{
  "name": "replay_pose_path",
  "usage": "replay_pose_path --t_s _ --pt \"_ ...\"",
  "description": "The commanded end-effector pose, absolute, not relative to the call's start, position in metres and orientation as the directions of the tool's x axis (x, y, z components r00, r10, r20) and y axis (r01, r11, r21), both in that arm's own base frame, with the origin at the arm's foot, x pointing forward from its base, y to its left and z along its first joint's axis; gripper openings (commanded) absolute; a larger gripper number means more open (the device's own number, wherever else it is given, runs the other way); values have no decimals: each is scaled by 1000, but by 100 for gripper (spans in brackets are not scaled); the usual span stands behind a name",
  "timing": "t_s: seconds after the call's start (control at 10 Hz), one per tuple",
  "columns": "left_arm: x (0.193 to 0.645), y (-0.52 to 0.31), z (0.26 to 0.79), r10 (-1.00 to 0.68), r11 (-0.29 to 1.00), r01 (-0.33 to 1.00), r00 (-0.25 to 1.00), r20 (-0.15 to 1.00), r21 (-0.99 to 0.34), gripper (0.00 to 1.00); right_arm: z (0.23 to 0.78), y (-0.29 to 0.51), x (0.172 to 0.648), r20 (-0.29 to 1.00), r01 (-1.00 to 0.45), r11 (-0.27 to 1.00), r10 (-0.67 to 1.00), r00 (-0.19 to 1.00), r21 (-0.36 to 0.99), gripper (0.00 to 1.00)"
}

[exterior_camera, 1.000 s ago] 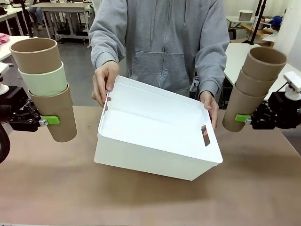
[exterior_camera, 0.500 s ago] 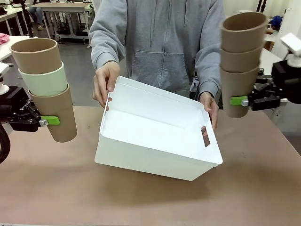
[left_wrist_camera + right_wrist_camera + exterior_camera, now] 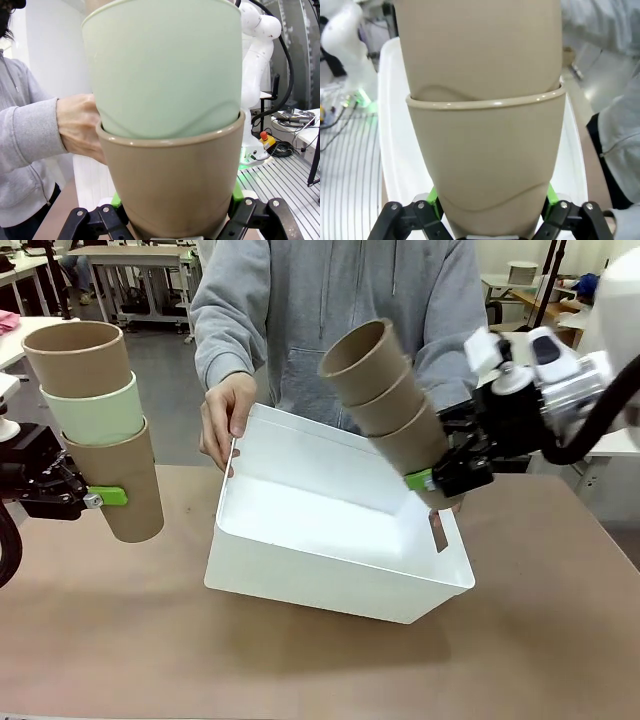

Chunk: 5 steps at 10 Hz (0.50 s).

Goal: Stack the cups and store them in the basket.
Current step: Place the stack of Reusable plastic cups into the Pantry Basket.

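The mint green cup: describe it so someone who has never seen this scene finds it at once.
Find the white basket held over the table; left of it in the front view, the left claw holds a stack of three cups. The mint green cup is the middle one, the only green cup among kraft brown ones.

White arm (image 3: 622, 300), green-padded black jaws

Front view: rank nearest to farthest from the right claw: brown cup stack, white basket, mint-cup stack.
1. Brown cup stack: held in the right claw.
2. White basket: just below it, centre.
3. Mint-cup stack: far left, in the left claw.
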<state>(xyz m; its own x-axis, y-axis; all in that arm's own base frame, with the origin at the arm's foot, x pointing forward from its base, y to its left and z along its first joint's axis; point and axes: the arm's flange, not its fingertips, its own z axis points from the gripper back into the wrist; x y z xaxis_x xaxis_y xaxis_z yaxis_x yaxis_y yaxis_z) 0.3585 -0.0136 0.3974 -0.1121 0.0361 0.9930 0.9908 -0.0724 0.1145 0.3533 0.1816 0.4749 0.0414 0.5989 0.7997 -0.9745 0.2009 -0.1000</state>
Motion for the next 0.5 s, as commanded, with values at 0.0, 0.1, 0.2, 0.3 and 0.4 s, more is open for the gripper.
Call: replay_pose_path --t_s 0.0,0.1,0.2,0.3,0.4 --pt "357 -13 403 40 -74 991 -105 994 108 86 468 200 361 737 -969 233 668 97 -83 84" --pt "357 -13 403 40 -74 991 -105 994 108 86 456 213 363 701 -966 240 705 106 -95 84" --pt "357 -13 403 40 -74 991 -105 994 108 86 444 221 365 666 -964 247 737 118 -103 84" --pt "357 -13 403 40 -74 991 -105 994 108 86 431 228 367 641 -965 247 756 135 -88 84" --pt "357 -13 403 40 -74 991 -105 994 108 86 423 236 373 620 -965 248 772 141 -89 84"
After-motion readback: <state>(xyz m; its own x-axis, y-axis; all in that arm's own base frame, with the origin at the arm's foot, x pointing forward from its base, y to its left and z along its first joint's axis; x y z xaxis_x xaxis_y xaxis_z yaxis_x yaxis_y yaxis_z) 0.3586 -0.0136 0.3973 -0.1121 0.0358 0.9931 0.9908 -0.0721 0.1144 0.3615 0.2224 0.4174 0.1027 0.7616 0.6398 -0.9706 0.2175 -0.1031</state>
